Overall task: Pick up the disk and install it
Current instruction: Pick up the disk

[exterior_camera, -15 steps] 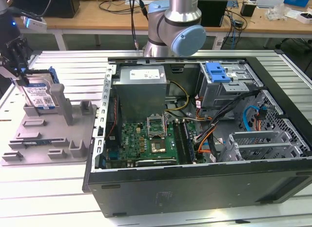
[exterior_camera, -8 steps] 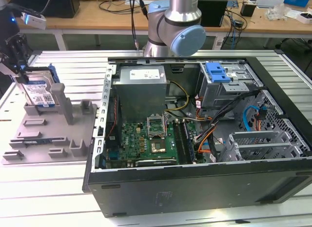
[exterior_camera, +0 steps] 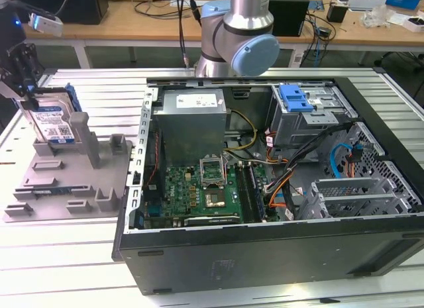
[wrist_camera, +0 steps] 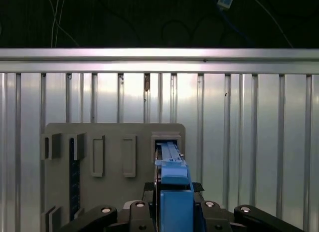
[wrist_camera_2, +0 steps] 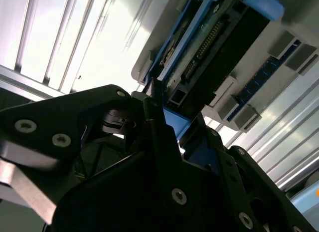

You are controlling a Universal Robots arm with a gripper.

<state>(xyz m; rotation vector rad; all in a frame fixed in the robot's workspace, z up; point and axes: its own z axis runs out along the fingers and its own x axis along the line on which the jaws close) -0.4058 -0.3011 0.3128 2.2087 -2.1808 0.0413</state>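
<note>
Your black gripper (exterior_camera: 28, 89) is at the exterior view's far left, down over the top edge of the disk (exterior_camera: 54, 122), a flat silver metal hard drive with a blue-and-white label and a blue plastic bracket. In the first wrist view its fingers (wrist_camera: 149, 188) are on both sides of the blue bracket but opening, so read it as letting go of the disk.

The disk stands upright on edge, its lower end in a slot of the grey plastic holder block (exterior_camera: 66, 182). The holder lies on the slotted aluminium table (exterior_camera: 66, 261), just beside the open black computer case (exterior_camera: 265, 261) toward the exterior view's right.

Note what lies between the disk and the grey metal drive cage with blue latch (exterior_camera: 311, 119) in the case's far corner: the case's near side wall; the grey power supply box (exterior_camera: 192, 119); the green motherboard (exterior_camera: 199, 189); a tangle of orange and black cables (exterior_camera: 285, 179) just beside the cage. The arm's silver-and-blue joint (exterior_camera: 248, 46) hangs over the case's rear edge.
</note>
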